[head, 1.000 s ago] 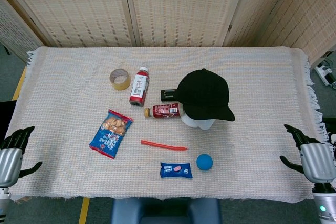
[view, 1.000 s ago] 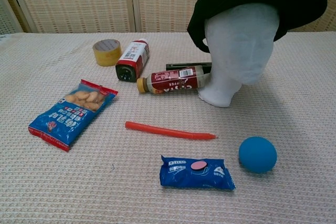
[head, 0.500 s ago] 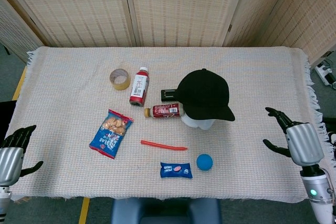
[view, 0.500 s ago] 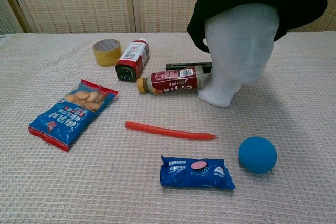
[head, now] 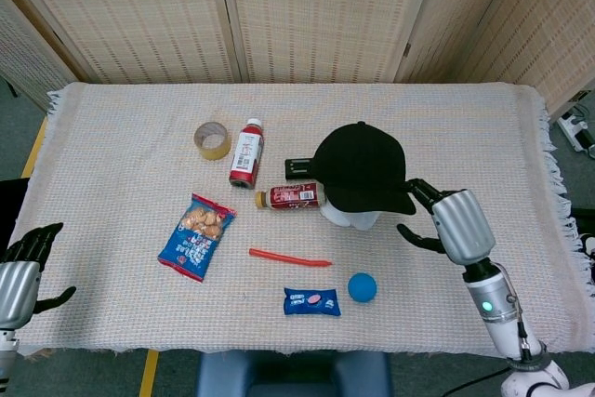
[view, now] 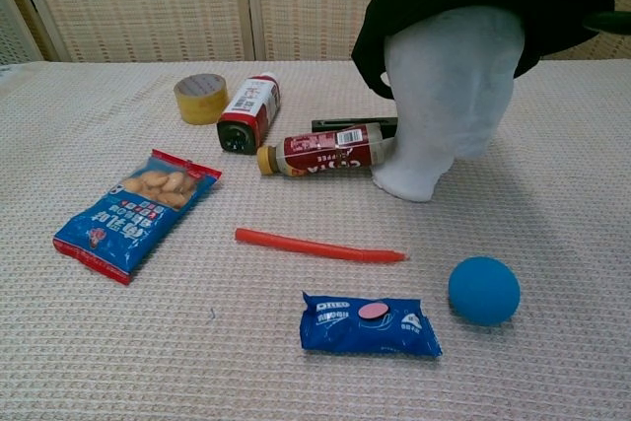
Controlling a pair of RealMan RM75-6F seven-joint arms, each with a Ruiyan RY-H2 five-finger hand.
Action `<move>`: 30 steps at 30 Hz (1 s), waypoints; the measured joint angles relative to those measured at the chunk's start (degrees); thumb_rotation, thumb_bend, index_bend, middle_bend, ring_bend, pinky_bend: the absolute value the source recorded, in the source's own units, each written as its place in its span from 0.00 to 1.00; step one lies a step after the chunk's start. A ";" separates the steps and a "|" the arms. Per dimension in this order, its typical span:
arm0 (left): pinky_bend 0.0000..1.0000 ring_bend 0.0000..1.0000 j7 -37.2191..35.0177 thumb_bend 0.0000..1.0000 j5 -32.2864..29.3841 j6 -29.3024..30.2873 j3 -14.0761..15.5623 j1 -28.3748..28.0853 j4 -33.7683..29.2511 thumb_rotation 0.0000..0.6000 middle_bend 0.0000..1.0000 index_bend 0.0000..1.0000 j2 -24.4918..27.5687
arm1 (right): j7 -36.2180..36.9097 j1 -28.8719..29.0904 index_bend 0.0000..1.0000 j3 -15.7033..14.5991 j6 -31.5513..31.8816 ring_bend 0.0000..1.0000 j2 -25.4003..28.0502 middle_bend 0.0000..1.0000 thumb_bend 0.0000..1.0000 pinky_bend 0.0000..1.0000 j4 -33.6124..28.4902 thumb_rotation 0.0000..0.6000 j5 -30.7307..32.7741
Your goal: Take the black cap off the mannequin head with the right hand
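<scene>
moved: right hand (head: 458, 224) has travelled in from the right edge of the surface (head: 121, 137) to just beside the brim of the black cap (head: 361, 166); nothing else has shifted.
right hand: fingers spread, dark fingertips (head: 416, 188) at the brim's right edge; whether they touch the brim cannot be told from the head view.
right hand, chest view: only dark finger ends show at the top right corner, against the brim; the rest is cut off by the frame.
left hand (head: 20, 269): at the lower left edge of the surface, fingers apart, holding nothing; wrist cut off by the frame; not seen in the chest view.
black cap: sits on the mannequin head (view: 449, 96), brim towards the robot's right; from above it hides nearly all of the head.
mannequin head: white, upright, right of centre.
hidden item: dark flat object (head: 298, 168) behind the cap, partly covered; identity unclear.
bottles: one white-capped bottle (head: 246, 152) lying lengthwise, a second bottle (head: 290, 196) lying crosswise, its end touching the mannequin head's base.
tape roll (head: 212, 139): left of the bottles.
snack bag (head: 196, 235): blue, left of centre.
red stick (head: 289, 258): lying in front of the head.
cookie pack (head: 311, 301): blue, near edge.
blue ball (head: 362, 287): just right of the cookie pack.
</scene>
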 measured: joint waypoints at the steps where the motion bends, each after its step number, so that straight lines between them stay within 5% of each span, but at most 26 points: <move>1: 0.23 0.12 -0.17 0.18 -0.05 -0.04 0.03 0.03 0.01 1.00 0.14 0.08 0.09 | -0.40 0.84 0.36 0.40 -0.37 0.86 -1.32 0.42 0.19 0.87 0.49 1.00 0.33; 9: 0.24 0.12 -1.00 0.18 -0.35 -0.52 0.21 0.09 0.14 1.00 0.13 0.08 0.33 | -2.47 4.37 0.46 2.11 -1.78 0.87 -6.10 0.49 0.22 0.89 4.08 1.00 2.69; 20: 0.24 0.11 -1.00 0.18 -0.49 -1.07 0.39 -0.05 -0.11 1.00 0.13 0.08 0.43 | -2.08 7.17 0.78 3.70 -0.94 0.95 -10.71 0.70 0.41 0.97 9.65 1.00 4.37; 30: 0.24 0.11 -1.11 0.19 -0.62 -1.47 0.42 -0.25 -0.54 1.00 0.12 0.08 0.52 | -2.01 9.24 0.84 6.60 1.59 0.98 -12.78 0.75 0.47 0.99 13.51 1.00 5.48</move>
